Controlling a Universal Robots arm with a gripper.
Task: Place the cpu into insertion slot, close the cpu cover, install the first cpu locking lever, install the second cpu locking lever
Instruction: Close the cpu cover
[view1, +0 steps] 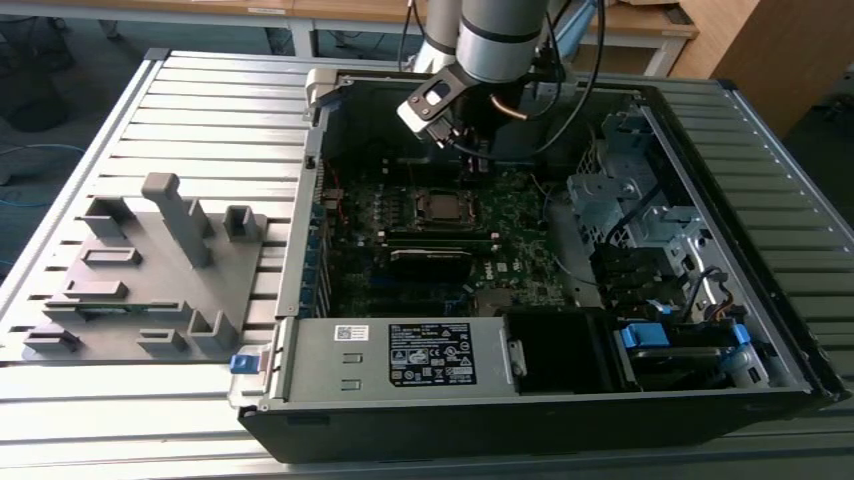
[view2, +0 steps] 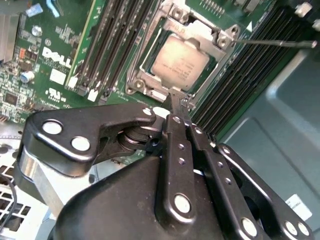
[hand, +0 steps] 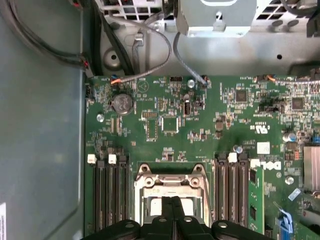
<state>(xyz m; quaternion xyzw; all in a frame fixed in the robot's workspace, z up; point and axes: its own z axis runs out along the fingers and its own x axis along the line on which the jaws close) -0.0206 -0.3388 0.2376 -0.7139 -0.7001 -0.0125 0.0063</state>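
Now, pincer (view2: 179, 100): fingers pressed together, nothing seen between them, tips just beside the slot's (view1: 441, 207) edge.
Cpu (view2: 181, 64): seated in the slot, silver top up.
Cover (view2: 141, 62): lying flat over the slot, framing the cpu.
Lever (view2: 275, 43): thin rod sticking out from one slot corner.
Case (view1: 534, 440): open on the table (view1: 200, 120), the slot mid-board inside.

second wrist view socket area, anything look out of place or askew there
One thing: a thin lever sticks straight out from a corner of the cover rather than lying along its edge, so it looks unlatched. The cpu sits flat under the cover, nothing skewed.
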